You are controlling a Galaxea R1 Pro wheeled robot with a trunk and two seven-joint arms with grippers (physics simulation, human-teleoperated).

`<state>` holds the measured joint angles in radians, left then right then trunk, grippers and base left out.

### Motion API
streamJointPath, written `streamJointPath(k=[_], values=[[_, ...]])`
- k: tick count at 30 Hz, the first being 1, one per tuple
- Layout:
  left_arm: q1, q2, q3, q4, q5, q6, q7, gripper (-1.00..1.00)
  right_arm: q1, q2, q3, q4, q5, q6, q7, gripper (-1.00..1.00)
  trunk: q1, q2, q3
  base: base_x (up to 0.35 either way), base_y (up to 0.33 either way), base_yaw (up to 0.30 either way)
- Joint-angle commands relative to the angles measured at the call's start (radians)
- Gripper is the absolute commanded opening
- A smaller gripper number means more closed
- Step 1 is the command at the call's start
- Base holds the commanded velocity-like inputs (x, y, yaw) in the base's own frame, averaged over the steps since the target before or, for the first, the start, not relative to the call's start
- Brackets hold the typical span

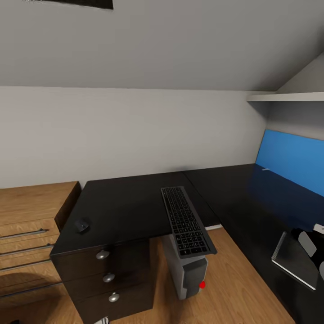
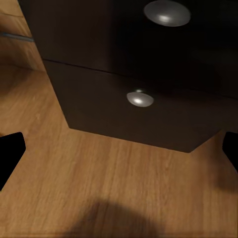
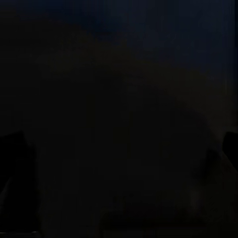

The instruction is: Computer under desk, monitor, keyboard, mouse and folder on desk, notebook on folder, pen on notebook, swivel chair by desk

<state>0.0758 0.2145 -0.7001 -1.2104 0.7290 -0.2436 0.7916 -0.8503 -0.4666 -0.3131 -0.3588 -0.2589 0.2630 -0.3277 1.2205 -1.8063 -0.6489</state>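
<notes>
The glossy black L-shaped desk (image 1: 130,207) fills the middle. The slim keyboard (image 1: 185,221) lies across its front edge, its near end overhanging the light-grey computer (image 1: 188,275), which stands on the floor in the desk's inner corner. The small black mouse (image 1: 82,225) sits near the left end. A bright-blue flat panel (image 1: 292,164), possibly the folder, stands upright at the far right. My right gripper (image 1: 315,256) (image 3: 119,148) hovers open over a thin dark slab with pale edges (image 1: 290,261); I cannot tell what it is. My left gripper (image 2: 119,153) is open, low by the desk drawers (image 2: 144,106).
A light wooden chest of drawers (image 1: 31,225) stands against the desk's left end. Black drawers with silver knobs (image 1: 108,277) hang under that end. A white shelf (image 1: 288,96) juts out above the blue panel. Wooden floor (image 1: 234,288) lies open between computer and right wing.
</notes>
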Motion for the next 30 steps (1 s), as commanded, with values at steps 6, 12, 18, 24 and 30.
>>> streamJointPath(k=[6, 12, 18, 24, 30], values=[[-0.001, 0.001, -0.002, -0.001, 0.009, -0.006, 0.002, 1.0, 0.0, 0.001, 0.0, 0.052, -0.014, 0.01, -0.004, 1.0, 0.0, 0.0, -0.001, -0.029, 0.024, 0.0], [-0.001, 0.001, -0.002, -0.001, 0.009, -0.006, 0.001, 1.0, 0.0, 0.002, 0.0, 0.052, -0.014, 0.009, -0.004, 1.0, 0.0, 0.0, -0.001, -0.004, 0.129, 0.0], [0.0, 0.001, -0.002, -0.001, 0.009, -0.006, 0.001, 1.0, 0.0, 0.002, 0.0, 0.052, -0.015, 0.007, -0.004, 1.0, 0.0, 0.0, -0.001, 0.0, 0.083, 0.0], [0.0, 0.001, -0.002, -0.001, 0.009, -0.006, 0.001, 1.0, 0.0, 0.002, 0.001, 0.051, -0.015, 0.006, -0.004, 1.0, 0.0, 0.0, -0.001, 0.0, 0.081, 0.0], [-0.001, 0.001, -0.002, -0.001, 0.009, -0.006, 0.001, 1.0, 0.0, 0.002, 0.002, 0.051, -0.015, 0.005, -0.004, 1.0, 0.0, 0.0, -0.001, 0.0, 0.111, 0.0]])
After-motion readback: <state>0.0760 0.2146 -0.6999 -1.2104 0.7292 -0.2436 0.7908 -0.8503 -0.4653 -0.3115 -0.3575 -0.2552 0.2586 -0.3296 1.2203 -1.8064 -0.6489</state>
